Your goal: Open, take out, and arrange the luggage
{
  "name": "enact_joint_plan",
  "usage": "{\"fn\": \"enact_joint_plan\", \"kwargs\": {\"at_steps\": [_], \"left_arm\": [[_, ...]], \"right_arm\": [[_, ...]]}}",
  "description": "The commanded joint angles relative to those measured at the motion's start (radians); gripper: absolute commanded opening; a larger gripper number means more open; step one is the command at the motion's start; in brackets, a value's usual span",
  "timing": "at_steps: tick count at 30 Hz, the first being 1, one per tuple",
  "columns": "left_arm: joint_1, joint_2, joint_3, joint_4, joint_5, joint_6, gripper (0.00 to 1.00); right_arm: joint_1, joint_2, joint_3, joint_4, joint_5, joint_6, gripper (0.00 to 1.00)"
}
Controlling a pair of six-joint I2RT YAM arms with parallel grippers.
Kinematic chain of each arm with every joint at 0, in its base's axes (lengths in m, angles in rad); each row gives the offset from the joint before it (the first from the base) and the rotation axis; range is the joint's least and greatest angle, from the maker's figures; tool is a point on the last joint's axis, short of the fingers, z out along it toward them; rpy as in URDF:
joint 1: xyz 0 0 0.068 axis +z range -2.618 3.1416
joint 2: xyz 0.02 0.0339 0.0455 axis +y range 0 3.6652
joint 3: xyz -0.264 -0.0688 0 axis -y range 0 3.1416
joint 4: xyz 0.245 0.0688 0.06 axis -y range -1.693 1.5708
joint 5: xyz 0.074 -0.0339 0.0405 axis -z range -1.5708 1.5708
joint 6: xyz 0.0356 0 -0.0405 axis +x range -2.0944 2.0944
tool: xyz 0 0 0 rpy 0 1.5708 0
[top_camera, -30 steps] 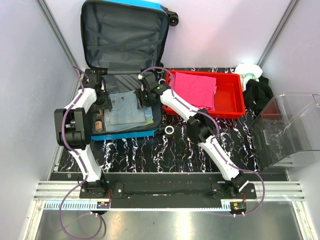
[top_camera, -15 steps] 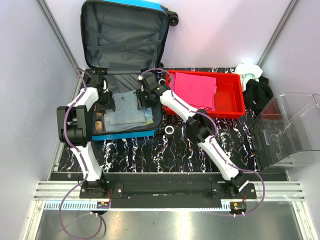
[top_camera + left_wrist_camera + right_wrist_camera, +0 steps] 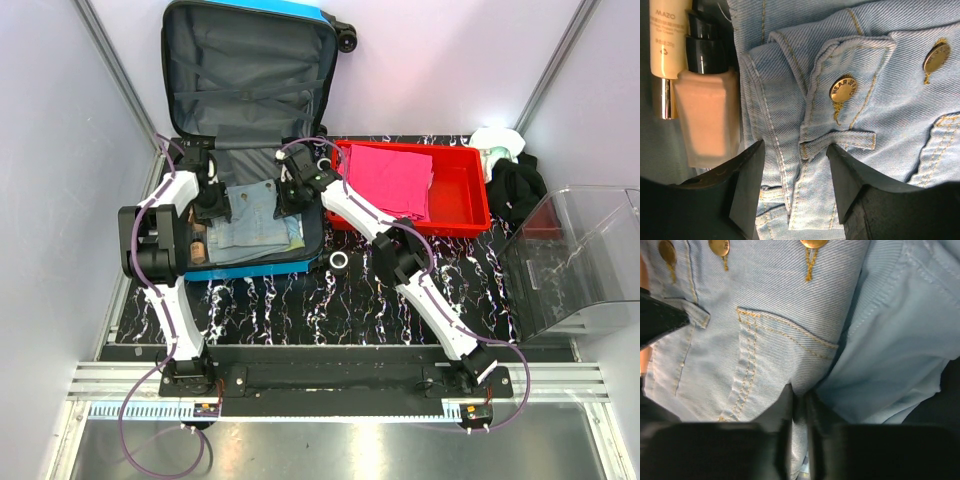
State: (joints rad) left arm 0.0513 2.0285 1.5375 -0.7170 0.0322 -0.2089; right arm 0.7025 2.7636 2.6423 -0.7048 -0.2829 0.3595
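Now the right gripper (image 3: 799,400) is pinched almost shut on a fold of denim (image 3: 765,315), while the left gripper (image 3: 795,150) stands half open astride its other edge, gripping nothing. Both reach into the luggage (image 3: 250,60), lying open on the desk (image 3: 330,300) with its lid propped at the far side. The denim lies crosswise in the luggage's near half, one gripper at each end; a bottle (image 3: 707,120) sits beside its left edge.

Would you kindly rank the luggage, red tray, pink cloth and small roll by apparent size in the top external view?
Largest to smallest:
luggage
red tray
pink cloth
small roll
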Motion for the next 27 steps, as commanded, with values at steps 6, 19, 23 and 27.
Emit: {"fn": "enact_joint_plan", "kwargs": {"at_steps": [6,19,23,27], "left_arm": [[-0.002,-0.031,0.058,0.036,0.028,0.034,0.56],[-0.002,-0.034,0.059,0.025,0.024,0.037,0.57],[-0.001,-0.028,0.059,0.025,0.029,0.037,0.57],[-0.002,-0.028,0.059,0.025,0.029,0.037,0.57]], "right_arm": [[0.011,-0.084,0.019,0.027,0.008,0.003,0.04],[0.021,-0.091,0.047,0.065,-0.007,-0.022,0.4],[0.029,-0.117,0.048,0.06,0.063,-0.057,0.43],[0.029,-0.119,0.05,0.062,0.068,-0.067,0.45]]}}
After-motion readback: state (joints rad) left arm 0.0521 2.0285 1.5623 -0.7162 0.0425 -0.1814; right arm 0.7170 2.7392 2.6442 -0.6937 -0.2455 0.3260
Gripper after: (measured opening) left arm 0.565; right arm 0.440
